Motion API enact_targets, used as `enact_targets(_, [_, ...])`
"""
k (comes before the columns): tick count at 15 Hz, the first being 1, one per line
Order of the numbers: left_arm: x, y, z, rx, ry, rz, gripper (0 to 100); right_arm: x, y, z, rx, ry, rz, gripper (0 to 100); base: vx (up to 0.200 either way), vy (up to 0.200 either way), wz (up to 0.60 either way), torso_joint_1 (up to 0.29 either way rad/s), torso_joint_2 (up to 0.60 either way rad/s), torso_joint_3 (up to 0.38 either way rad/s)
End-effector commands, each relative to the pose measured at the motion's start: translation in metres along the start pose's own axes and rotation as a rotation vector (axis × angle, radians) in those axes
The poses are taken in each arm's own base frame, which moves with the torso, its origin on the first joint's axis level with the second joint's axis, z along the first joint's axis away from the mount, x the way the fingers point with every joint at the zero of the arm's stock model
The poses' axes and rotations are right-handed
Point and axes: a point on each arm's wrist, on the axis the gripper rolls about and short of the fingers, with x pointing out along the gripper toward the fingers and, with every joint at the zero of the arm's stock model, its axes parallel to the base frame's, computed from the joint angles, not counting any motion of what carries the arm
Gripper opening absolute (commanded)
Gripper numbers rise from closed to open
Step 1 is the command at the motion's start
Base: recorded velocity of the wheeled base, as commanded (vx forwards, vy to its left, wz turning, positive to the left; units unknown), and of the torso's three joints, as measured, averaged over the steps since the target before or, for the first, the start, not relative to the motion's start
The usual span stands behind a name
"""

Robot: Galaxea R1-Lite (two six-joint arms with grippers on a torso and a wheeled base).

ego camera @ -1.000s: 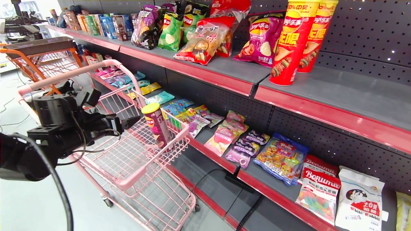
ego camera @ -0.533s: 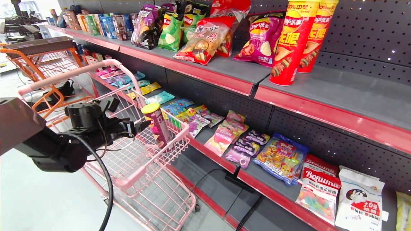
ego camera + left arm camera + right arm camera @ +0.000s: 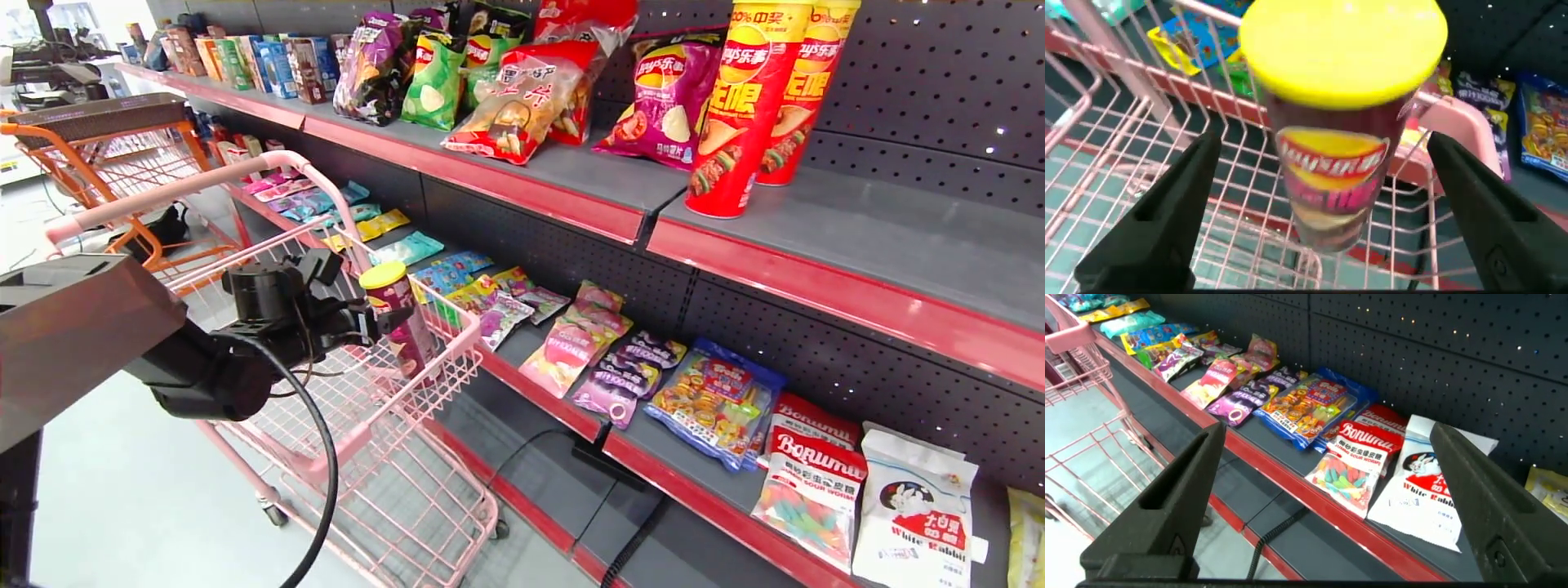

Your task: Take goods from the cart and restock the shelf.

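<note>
Inside cart (image 3: 461, 339): grasp step, left claw (image 3: 1323, 155) open astride can (image 3: 406, 327). Next: close on can, lift clear of rim, carry to shelf (image 3: 857, 220). Right claw (image 3: 1323, 449) open.

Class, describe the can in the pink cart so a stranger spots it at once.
Find the pink cart beside the shelves. One tall can stands inside it. Its purple body and yellow lid differ from the red shelf cans.
</note>
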Motion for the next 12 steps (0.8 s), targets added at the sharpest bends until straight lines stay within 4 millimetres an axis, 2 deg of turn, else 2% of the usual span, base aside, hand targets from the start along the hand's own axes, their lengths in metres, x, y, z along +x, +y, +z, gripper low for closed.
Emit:
enact_targets(1, [0.018, 0.0, -0.001, 0.003, -0.003, -0.016, 100, 0.0, 0.0, 0.0, 0.0, 0.0, 0.0, 100, 0.0, 0.0, 0.0, 0.0, 0.0, 0.0])
enact_targets(5, [0.023, -0.004, -0.005, -0.001, 0.017, -0.022, 100, 0.0, 0.0, 0.0, 0.0, 0.0, 0.0, 100, 0.0, 0.0, 0.0, 0.0, 0.0, 0.0])
enact_targets(6, [0.023, -0.004, -0.005, -0.004, 0.019, -0.022, 0, 0.0, 0.0, 0.0, 0.0, 0.0, -0.001, 100, 0.0, 0.0, 0.0, 0.0, 0.0, 0.0])
enact_targets(8, [0.021, -0.004, -0.003, 0.0, 0.013, -0.02, 0, 0.0, 0.0, 0.0, 0.0, 0.0, 0.0, 100, 0.0, 0.0, 0.0, 0.0, 0.0, 0.0])
enact_targets(11, [0.011, -0.01, 0.012, 0.006, -0.006, -0.015, 0, 0.0, 0.0, 0.0, 0.0, 0.0, 0.0, 100, 0.0, 0.0, 0.0, 0.0, 0.0, 0.0])
enact_targets(12, [-0.006, -0.015, 0.03, 0.002, -0.006, 0.011, 0, 0.0, 0.0, 0.0, 0.0, 0.0, 0.0, 100, 0.0, 0.0, 0.0, 0.0, 0.0, 0.0])
